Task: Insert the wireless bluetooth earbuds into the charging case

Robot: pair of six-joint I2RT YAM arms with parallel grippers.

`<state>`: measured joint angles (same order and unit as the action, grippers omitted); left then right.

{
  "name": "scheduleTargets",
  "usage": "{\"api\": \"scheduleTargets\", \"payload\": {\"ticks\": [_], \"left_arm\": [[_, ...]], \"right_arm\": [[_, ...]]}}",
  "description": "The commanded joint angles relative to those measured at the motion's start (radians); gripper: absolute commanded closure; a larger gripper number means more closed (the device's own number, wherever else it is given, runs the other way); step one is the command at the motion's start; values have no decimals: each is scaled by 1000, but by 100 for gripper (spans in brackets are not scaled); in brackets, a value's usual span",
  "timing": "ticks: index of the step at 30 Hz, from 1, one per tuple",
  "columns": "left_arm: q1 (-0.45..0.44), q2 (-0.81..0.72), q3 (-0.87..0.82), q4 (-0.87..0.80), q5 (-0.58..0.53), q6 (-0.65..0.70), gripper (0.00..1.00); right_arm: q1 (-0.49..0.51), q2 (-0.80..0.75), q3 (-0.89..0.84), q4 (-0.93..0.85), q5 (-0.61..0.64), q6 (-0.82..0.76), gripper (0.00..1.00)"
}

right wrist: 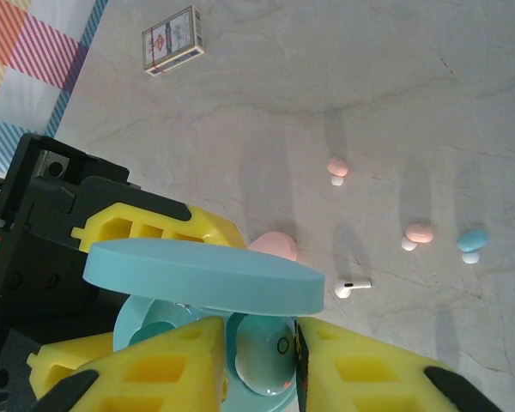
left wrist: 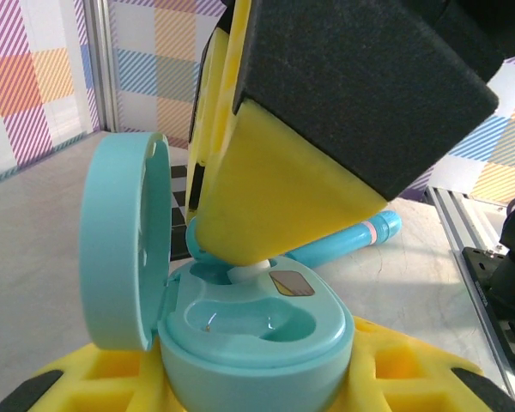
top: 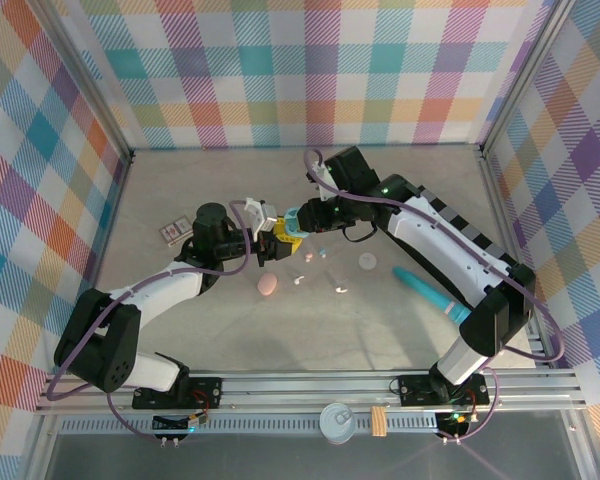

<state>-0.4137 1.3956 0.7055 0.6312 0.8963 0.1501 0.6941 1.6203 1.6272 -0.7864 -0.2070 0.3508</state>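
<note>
- Left claw [top: 264, 244]: closed on the base of the round teal plastic charging case [left wrist: 257, 343], holding it up off the grey stone-look worktop [right wrist: 266, 86]. The hinged lid [left wrist: 120, 240] stands open on the case.
- Right claw [right wrist: 262, 339]: down over the charging case, fingers a narrow gap apart with a small teal earbud [right wrist: 266, 360] between them. I cannot tell whether it is gripped or released.
- In the left wrist view that earbud's white tip [left wrist: 249, 273] sits at the mouth of the far socket of the charging case. I judge it entering, not confirmed seated.
- Near socket [left wrist: 270, 324] of the charging case: empty.
- Loose on the worktop, near the charging case on the side towards the arm bases:
  - a second teal earbud [right wrist: 472, 239];
  - two pink earbuds [right wrist: 337, 166] [right wrist: 419, 232];
  - two white stemmed earbuds [right wrist: 352, 287].
- A pink pebble-shaped case [right wrist: 276, 245] lies just beside the charging case.
- Assessment: first insertion in hand, none finished. Outstanding are seating this piece and fetching the second teal earbud for the empty socket. The pink and white pieces probably belong to other cases.
</note>
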Motion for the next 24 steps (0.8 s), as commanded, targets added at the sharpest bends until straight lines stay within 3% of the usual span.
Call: {"api": "scheduleTargets", "payload": {"ticks": [1, 11, 18, 24], "left_arm": [[4, -26, 6, 50, 6, 0, 69], [4, -24, 2, 62, -2, 0, 69], [9, -40, -6, 56, -10, 6, 69], [10, -60, -16, 49, -16, 14, 69]], "right_arm": [[5, -10, 3, 4, -24, -19, 69], [5, -61, -8, 9, -9, -33, 67], [0, -237, -136, 93, -75, -82, 59], [-162, -401, -359, 295, -129, 100, 61]]}}
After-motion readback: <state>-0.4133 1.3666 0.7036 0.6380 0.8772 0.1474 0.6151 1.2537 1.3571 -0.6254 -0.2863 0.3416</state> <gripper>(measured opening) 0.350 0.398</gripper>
